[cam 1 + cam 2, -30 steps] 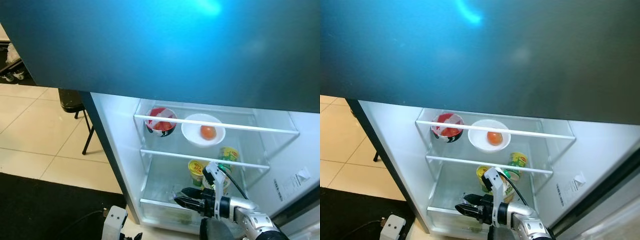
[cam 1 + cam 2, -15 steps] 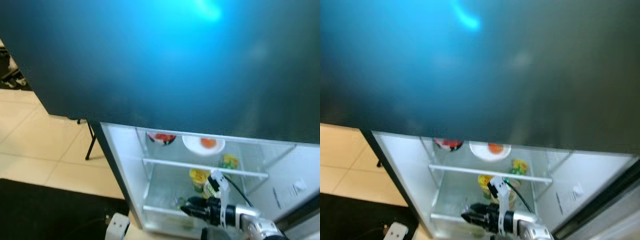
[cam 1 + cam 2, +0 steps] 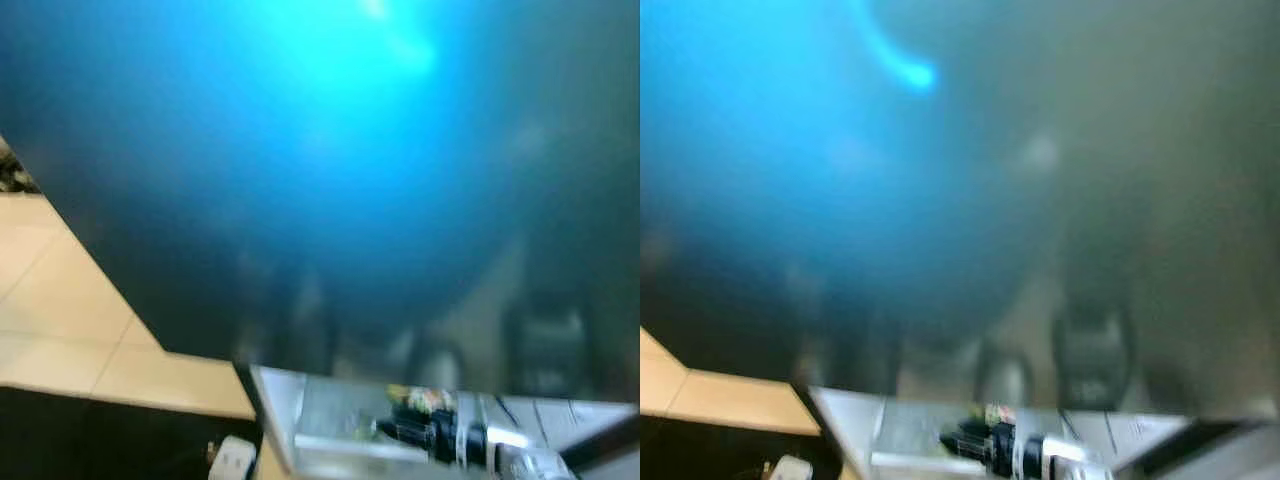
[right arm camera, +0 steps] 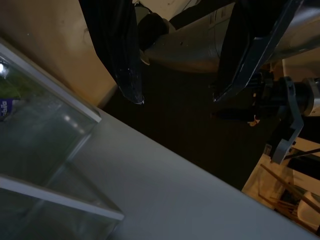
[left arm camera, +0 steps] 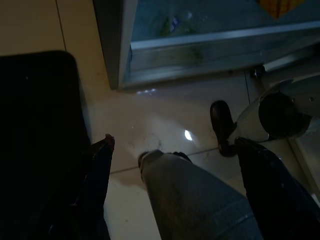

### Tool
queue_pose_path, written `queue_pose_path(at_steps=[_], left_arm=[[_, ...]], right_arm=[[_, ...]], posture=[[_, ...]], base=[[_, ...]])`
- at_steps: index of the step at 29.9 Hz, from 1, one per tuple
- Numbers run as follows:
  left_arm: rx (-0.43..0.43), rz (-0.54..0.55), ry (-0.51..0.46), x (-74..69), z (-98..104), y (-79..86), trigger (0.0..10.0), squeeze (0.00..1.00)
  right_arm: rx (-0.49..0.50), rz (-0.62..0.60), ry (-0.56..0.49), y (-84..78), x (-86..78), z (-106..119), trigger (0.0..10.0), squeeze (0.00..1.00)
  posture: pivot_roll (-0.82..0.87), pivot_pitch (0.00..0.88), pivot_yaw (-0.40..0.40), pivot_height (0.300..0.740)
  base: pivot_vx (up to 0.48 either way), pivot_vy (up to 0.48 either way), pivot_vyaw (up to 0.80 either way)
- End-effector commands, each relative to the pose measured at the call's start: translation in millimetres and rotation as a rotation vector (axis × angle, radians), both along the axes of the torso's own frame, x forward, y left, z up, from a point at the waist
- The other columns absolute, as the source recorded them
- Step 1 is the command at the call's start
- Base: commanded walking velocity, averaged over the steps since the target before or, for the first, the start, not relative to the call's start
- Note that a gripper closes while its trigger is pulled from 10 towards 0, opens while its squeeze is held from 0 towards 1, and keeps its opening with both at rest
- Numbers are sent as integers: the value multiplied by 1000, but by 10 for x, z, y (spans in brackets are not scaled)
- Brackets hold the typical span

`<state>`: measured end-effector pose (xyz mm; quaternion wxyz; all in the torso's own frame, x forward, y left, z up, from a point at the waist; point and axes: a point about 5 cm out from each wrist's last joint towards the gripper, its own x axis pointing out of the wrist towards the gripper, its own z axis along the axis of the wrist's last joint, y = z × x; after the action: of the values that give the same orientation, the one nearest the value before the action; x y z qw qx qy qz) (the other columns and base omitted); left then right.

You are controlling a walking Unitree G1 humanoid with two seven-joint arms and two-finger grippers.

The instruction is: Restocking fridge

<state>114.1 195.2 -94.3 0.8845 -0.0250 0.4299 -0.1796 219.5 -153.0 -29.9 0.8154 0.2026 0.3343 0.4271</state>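
Fridge at the blurred head view's lower edge, under a broad dark teal door.
Right gripper, fingers spread and empty, points left across its open front; left gripper hangs open over floor.

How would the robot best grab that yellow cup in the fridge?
Probably by its side wall, coming level from the open front of the fridge, where the open right gripper is. The cup sits on a shelf inside, partly hidden by the dark door. Its pose is too blurred to judge.
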Motion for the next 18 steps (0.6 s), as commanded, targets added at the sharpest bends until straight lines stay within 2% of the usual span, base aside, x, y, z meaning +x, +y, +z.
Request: queue_pose_path(at_steps=[1, 8, 11, 13, 16, 18], left_arm=[[2, 15, 42, -96, -41, -18, 10000, 0], [11, 30, 68, -144, -63, -14, 10000, 0], [14, 69, 114, -230, -100, -23, 10000, 0], [14, 69, 114, -230, -100, -23, 10000, 0], [49, 151, 170, -320, -141, 19, 10000, 0], [58, 156, 171, -321, -142, 25, 10000, 0]], right_arm=[[-19, -41, 31, -89, -61, -58, 10000, 0], [-67, -100, 97, -169, -183, -175, 10000, 0], [-165, -186, 177, -278, -341, -318, 10000, 0], [-165, -186, 177, -278, -341, -318, 10000, 0], [-278, -264, 281, -383, -596, -484, 10000, 0], [-285, -276, 289, -395, -623, -498, 10000, 0]], posture=[[-69, 0, -21, 740], [-65, 0, -22, 740], [-68, 0, -18, 740], [-68, 0, -18, 740], [-71, 0, -20, 740], [-69, 0, -23, 740]], base=[[0, 0, 0], [0, 0, 0], [0, 0, 0], [0, 0, 0], [0, 0, 0], [0, 0, 0]])
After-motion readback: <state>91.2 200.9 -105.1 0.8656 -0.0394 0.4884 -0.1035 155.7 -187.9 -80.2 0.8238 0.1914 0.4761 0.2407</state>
